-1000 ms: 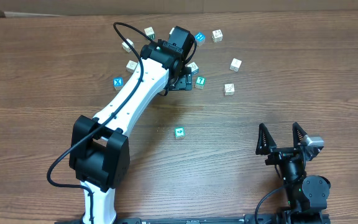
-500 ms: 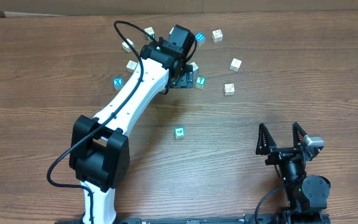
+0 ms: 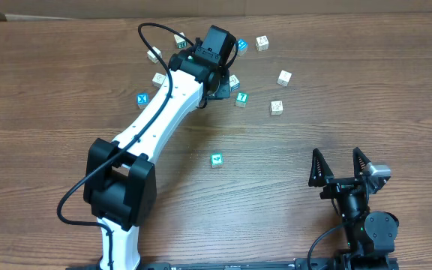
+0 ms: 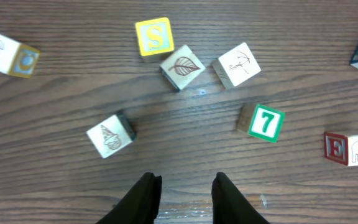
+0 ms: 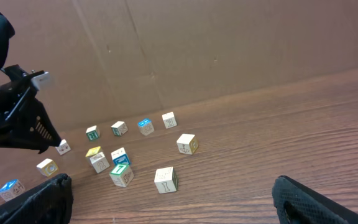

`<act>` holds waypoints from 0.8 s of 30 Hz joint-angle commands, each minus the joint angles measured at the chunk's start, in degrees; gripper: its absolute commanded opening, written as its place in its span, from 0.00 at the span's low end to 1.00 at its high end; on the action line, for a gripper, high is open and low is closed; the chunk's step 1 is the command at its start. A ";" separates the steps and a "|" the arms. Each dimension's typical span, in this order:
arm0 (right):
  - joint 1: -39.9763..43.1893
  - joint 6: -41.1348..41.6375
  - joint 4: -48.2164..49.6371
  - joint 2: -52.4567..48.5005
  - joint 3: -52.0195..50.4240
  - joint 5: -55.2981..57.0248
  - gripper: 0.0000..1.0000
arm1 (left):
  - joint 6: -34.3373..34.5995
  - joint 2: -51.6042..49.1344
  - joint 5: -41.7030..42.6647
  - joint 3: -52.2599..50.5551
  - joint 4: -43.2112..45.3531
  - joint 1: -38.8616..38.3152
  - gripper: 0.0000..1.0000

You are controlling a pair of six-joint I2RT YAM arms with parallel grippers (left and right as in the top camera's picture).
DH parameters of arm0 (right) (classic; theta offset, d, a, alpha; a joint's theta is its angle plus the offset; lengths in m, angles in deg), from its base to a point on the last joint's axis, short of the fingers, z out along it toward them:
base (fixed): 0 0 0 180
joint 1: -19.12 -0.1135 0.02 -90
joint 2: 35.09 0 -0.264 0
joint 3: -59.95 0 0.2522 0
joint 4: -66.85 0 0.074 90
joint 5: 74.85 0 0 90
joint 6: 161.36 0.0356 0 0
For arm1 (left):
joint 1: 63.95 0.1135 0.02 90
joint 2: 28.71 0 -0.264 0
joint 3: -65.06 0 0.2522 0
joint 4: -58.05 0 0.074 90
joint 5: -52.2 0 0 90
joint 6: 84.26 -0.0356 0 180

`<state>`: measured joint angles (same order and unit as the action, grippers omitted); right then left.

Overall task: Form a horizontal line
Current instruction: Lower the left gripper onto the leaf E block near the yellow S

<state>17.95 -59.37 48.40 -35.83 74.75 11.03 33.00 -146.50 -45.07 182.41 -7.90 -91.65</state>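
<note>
No horizontal line shows; the small letter cubes lie scattered at the back of the table. A green-faced cube marked 7 [image 3: 241,98] [image 4: 265,122] lies just right of my left gripper [image 3: 218,91] [image 4: 187,186]. Ahead of those fingers are a leaf cube [image 4: 182,67], an umbrella cube [image 4: 238,64], a yellow S cube [image 4: 153,37] and a white cube [image 4: 109,135]. The left jaws stand a narrow gap apart over bare wood, holding nothing. My right gripper [image 3: 336,154] rests wide open at the near right, far from the cubes.
A blue X cube [image 3: 142,98] lies left of the left arm and a teal cube [image 3: 217,159] sits alone mid-table. More cubes [image 3: 284,77] [image 3: 276,107] lie to the right. A red E cube [image 4: 350,149] is at the far right.
The left jaws have narrowed from wide open to a small gap, with nothing caught between them, and the wrist has shifted slightly. The right arm has not moved.
</note>
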 commanded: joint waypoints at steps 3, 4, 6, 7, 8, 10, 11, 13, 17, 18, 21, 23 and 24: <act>0.17 -0.07 0.26 0.57 -0.57 -0.04 1.00 | -0.07 -4.66 1.75 0.66 5.29 0.31 0.36; 0.17 -0.07 0.26 0.57 -0.57 -0.04 1.00 | -0.09 -5.31 1.75 0.66 6.43 0.39 0.36; 0.17 -0.07 0.26 0.57 -0.57 -0.07 1.00 | -0.20 -6.78 1.68 0.66 9.05 0.61 0.38; 0.17 -0.07 0.26 0.57 -0.57 -0.07 1.00 | -0.28 -7.61 1.36 0.66 10.56 0.79 0.38; 0.17 -0.07 0.26 0.57 -0.57 -0.07 1.00 | -0.28 -8.15 0.92 0.66 11.54 0.90 0.38; 0.17 -0.07 0.26 0.57 -0.57 -0.07 1.00 | -0.28 -9.31 0.13 0.66 13.88 1.22 0.38; 0.17 -0.04 0.26 0.57 -0.57 -0.04 1.00 | -0.26 -9.51 -0.26 0.66 14.99 1.44 0.39; 0.17 -0.07 0.26 0.57 -0.57 -0.07 1.00 | -0.26 -10.36 -1.14 0.66 17.16 1.84 0.40; 0.17 -0.07 0.26 0.57 -0.57 -0.04 1.00 | 0.09 -11.45 -1.73 0.66 20.06 2.78 0.48; 0.17 -0.07 0.26 0.57 -0.57 -0.07 1.00 | 0.22 -11.82 -1.73 0.66 20.81 2.99 0.51; 0.17 -0.07 0.26 0.57 -0.57 -0.04 1.00 | 1.07 -12.52 -1.70 0.66 22.25 3.15 0.57; 0.17 -0.07 0.26 0.57 -0.57 -0.07 1.00 | 1.11 -13.07 -1.70 0.66 22.95 3.15 0.57; 0.17 -0.07 0.26 0.57 -0.57 -0.07 1.00 | 1.55 -13.75 -1.75 0.66 23.39 3.15 0.57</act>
<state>17.95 -59.40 48.40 -35.83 74.75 11.03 33.22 -157.87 -45.85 182.41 14.73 -88.42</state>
